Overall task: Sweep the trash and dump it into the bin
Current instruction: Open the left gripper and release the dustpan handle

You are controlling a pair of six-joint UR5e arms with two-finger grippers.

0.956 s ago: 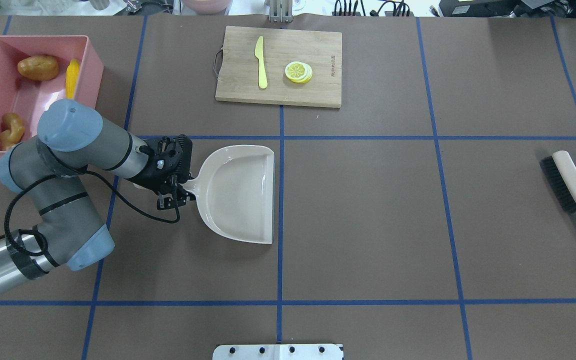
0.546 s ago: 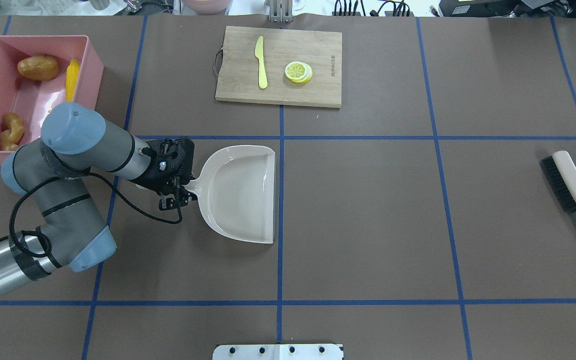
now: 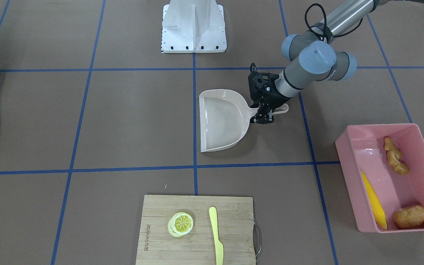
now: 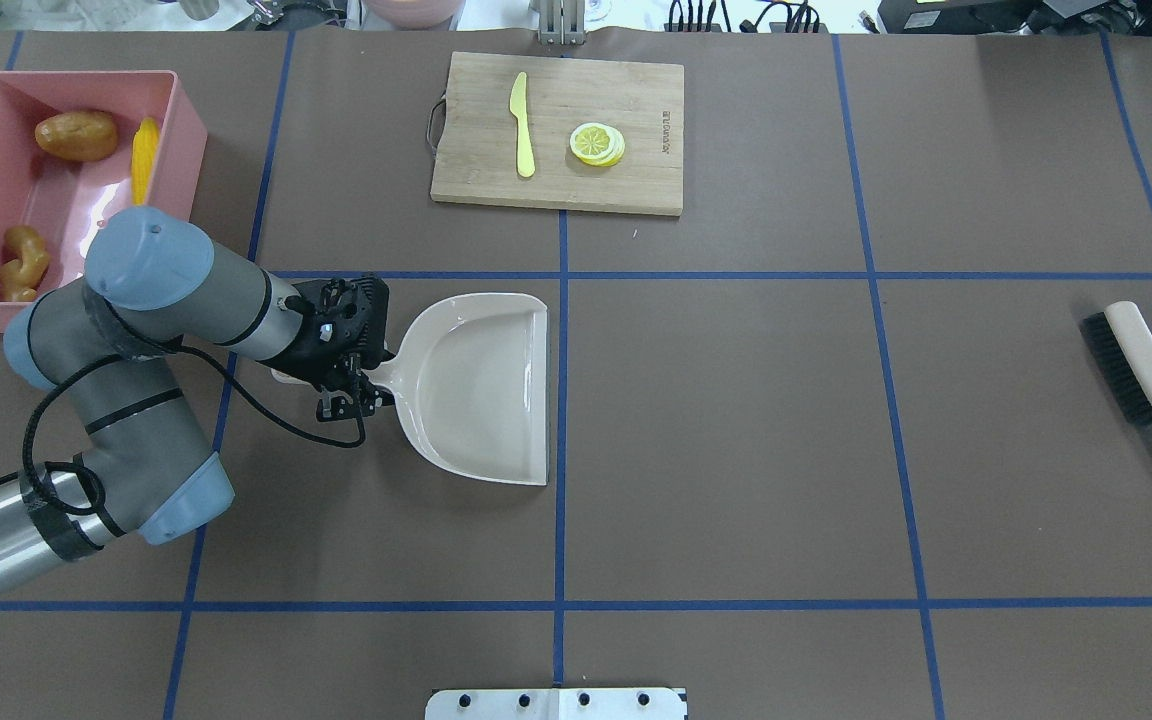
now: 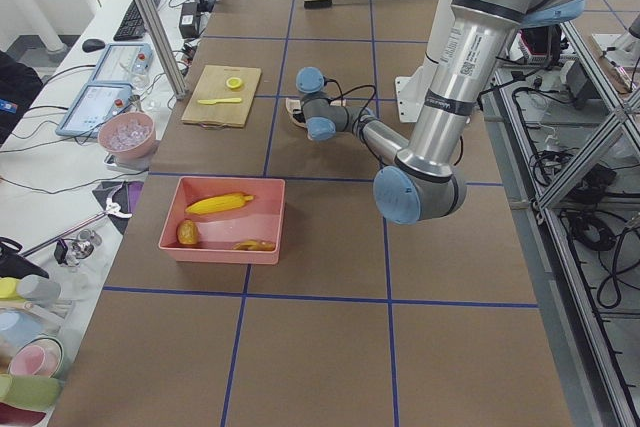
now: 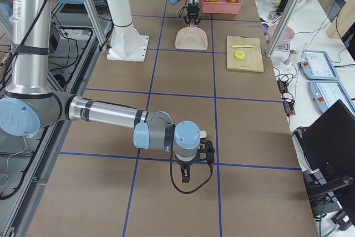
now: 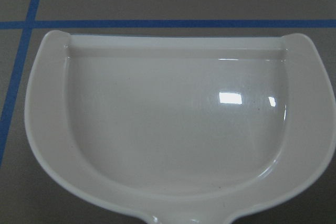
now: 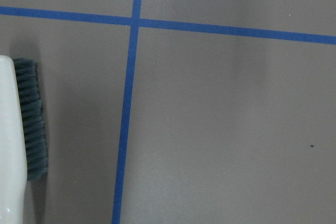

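Note:
The pink bin (image 4: 188,128) stands at the far left; it also shows in the front-facing view (image 3: 345,148). In it lie the brown potato (image 4: 76,135), the yellow corn cob (image 4: 144,155) and the tan ginger root (image 4: 24,262). The beige dustpan (image 4: 481,385) lies flat near the table's middle with nothing in it, as the left wrist view (image 7: 173,124) shows. My left gripper (image 4: 348,385) is opening around its handle. My right gripper (image 6: 186,178) shows only in the exterior right view, low over the table; I cannot tell whether it is open or shut.
A wooden cutting board (image 4: 636,120) at the far middle bears a pale yellow knife (image 4: 521,125) and a lemon slice (image 4: 596,143). A beige brush with black bristles (image 4: 1131,365) lies at the right edge and shows in the right wrist view (image 8: 21,145).
My left arm has barely moved, with the dustpan handle in the gripper. The dustpan has barely moved. The trash in the bin and the brush have stayed put.

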